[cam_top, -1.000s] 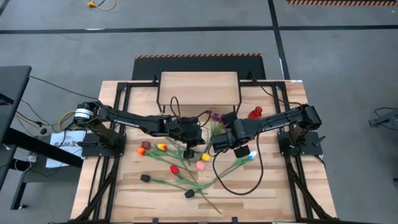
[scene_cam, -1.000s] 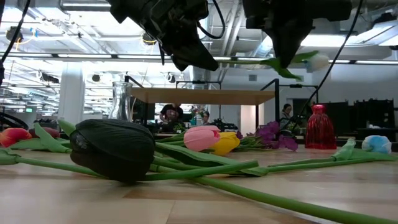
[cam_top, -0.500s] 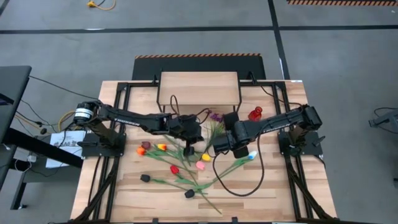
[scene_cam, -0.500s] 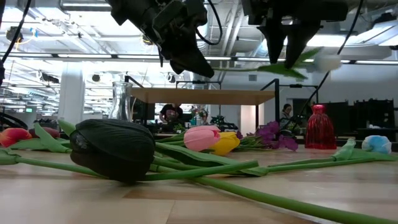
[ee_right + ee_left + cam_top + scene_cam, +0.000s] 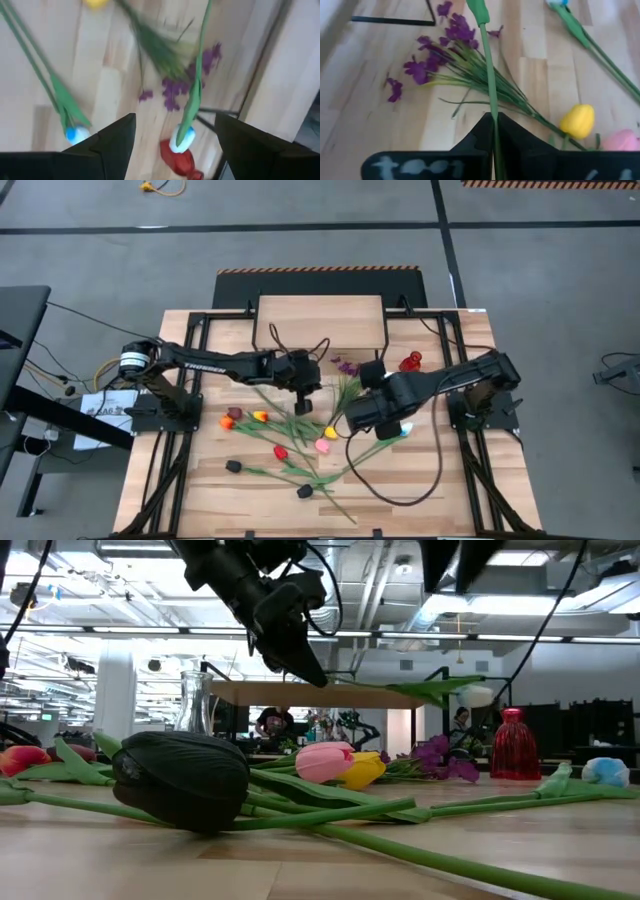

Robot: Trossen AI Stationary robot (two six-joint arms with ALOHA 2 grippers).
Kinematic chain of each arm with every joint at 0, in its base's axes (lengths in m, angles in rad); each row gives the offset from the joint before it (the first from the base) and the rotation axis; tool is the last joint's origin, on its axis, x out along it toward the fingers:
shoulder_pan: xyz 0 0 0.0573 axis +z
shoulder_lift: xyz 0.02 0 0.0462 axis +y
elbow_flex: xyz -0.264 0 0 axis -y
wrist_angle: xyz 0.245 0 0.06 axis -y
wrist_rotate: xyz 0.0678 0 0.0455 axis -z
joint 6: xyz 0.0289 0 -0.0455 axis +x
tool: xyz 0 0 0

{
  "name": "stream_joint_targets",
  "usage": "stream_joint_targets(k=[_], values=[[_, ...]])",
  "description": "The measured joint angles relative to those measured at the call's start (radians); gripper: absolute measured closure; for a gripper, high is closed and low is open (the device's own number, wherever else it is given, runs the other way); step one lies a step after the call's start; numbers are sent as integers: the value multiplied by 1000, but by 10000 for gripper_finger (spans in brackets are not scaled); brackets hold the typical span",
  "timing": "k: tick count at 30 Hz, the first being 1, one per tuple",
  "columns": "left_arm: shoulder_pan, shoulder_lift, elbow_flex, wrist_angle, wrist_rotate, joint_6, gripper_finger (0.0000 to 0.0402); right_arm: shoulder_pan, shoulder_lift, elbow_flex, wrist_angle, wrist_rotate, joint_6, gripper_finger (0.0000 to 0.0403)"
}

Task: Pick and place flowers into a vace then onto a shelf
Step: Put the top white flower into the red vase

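A white-headed flower on a green stem hangs level in the air, with my left gripper shut on the stem, in front of the shelf. My right gripper stands open above the flower's head, touching nothing. A red vase stands to the right of the shelf. Purple sprigs, yellow, pink, red and black flowers lie flat on the table. My left gripper pinches the green stem between its two shut fingers, far from the head. The fingers slant down from the table's left. The stem sticks out past the fingertips toward the right, about level, and the whole flower is clear of the table.
A clear glass vase stands at the left of the shelf in the low view. A blue-white flower lies under the right arm. Cables loop over the near right part of the table. People show in the room behind.
My right gripper has opened, let go of the white flower and risen. The flower's head end has sunk from high up to about the shelf top's height. My left gripper, still shut on the stem, has moved toward the far edge.
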Motion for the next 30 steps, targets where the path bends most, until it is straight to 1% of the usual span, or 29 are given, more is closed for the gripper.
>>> stream_joint_targets(k=[2, 5, 9, 13, 16, 20, 24, 26, 28, 30], values=[[5, -16, 0, 8, -28, 0, 401, 3, -43, 30, 1, 1, 21, 137], [4, -55, 0, 32, -92, 17, 402, -6, -146, 36, -2, 3, 91, 137], [4, -134, 0, 95, -118, 54, 401, -26, -313, 27, 10, 65, 201, 137], [4, -239, 0, 177, -129, 106, 401, -25, -501, -49, 120, 189, 250, 137], [0, -322, -10, 259, -121, 134, 401, -25, -648, -159, 247, 250, 261, 137], [-9, -425, -79, 454, -54, 149, 401, -25, -860, -392, 523, 304, 252, 137], [-9, -486, -193, 703, 33, 151, 401, -40, -1046, -692, 908, 320, 175, 137], [-9, -492, -260, 833, 50, 139, 401, -56, -1108, -834, 1147, 316, 104, 137], [-9, -487, -327, 963, 61, 108, 401, -70, -1142, -965, 1407, 303, 34, 137], [-9, -465, -379, 1095, 65, 72, 401, -81, -1151, -1063, 1654, 248, -34, 137]])
